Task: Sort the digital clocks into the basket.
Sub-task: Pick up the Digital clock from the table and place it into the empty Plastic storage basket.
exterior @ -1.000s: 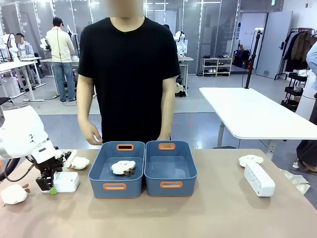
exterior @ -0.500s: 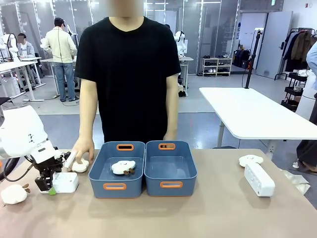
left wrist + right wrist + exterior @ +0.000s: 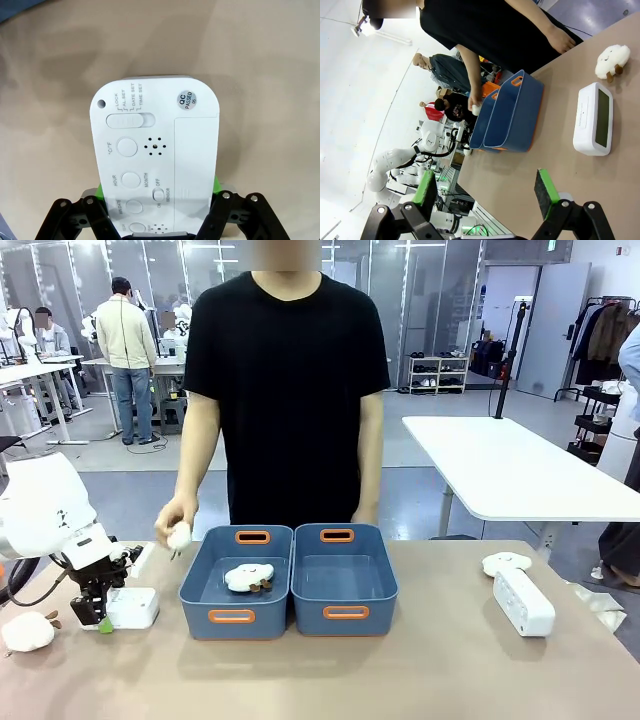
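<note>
Tan table carries all items; a person in a black T-shirt stands at its far edge. 2 blue rectangular plastic tubs with orange-rimmed handle slots sit side by side mid-table, the left tub just beside the left fingers' load and the right tub touching it. White rounded plastic digital clock 1 is clamped between the green pads of the left gripper, pads pressed on its 2 long sides, button-covered back facing the wrist. Digital clock 2 lies on the table well ahead of the right gripper, whose fingers stand wide with nothing between them. 4 fluffy cream plush toys: 1 in the left tub, 1 in the person's hand, 1 near the left fingers, 1 just beyond clock 2.
</note>
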Robot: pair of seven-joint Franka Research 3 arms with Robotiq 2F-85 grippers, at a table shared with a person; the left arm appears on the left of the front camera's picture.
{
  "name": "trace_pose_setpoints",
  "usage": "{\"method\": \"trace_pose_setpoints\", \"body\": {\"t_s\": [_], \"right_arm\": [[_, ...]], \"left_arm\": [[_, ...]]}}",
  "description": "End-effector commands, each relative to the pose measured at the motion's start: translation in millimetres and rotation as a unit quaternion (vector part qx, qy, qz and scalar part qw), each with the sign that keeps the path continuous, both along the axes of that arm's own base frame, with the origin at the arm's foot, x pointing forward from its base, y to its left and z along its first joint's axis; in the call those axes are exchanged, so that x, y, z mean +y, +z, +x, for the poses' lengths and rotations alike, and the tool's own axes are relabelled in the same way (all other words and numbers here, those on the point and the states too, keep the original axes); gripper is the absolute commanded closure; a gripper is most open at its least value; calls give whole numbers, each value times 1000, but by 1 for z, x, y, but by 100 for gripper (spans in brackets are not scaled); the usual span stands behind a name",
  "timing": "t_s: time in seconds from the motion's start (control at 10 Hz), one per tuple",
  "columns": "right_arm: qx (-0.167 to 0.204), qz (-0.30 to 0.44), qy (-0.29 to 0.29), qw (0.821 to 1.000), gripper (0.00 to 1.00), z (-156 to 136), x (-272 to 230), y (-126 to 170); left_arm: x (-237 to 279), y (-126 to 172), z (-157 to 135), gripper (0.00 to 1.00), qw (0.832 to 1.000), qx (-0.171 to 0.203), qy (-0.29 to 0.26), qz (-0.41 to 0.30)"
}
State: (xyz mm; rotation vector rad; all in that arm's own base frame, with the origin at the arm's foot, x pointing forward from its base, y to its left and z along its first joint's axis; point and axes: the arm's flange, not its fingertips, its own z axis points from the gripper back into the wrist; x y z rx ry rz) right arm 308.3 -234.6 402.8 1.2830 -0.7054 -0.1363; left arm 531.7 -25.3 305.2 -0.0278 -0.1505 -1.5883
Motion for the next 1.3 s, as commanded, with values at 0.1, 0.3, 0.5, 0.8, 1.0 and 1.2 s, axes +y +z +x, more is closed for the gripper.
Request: {"method": "trace_pose_setpoints", "body": {"t_s": [0.1,0.3,0.5,0.8,1.0,1.2], "right_arm": [[-4,4,0,1000,0,-1,0,1],[-4,4,0,1000,0,-1,0,1],[-4,4,0,1000,0,-1,0,1],[-4,4,0,1000,0,-1,0,1],[-4,4,0,1000,0,-1,0,1],[-4,4,0,1000,0,-1,0,1]], "left_arm": [[0,0,1,80,1000,-6,5,-3],[0,0,1,80,1000,-6,5,-3],[0,0,1,80,1000,-6,5,-3],[0,0,1,80,1000,-6,5,-3],[0,0,1,80,1000,-6,5,-3],[0,0,1,80,1000,-6,5,-3]]}}
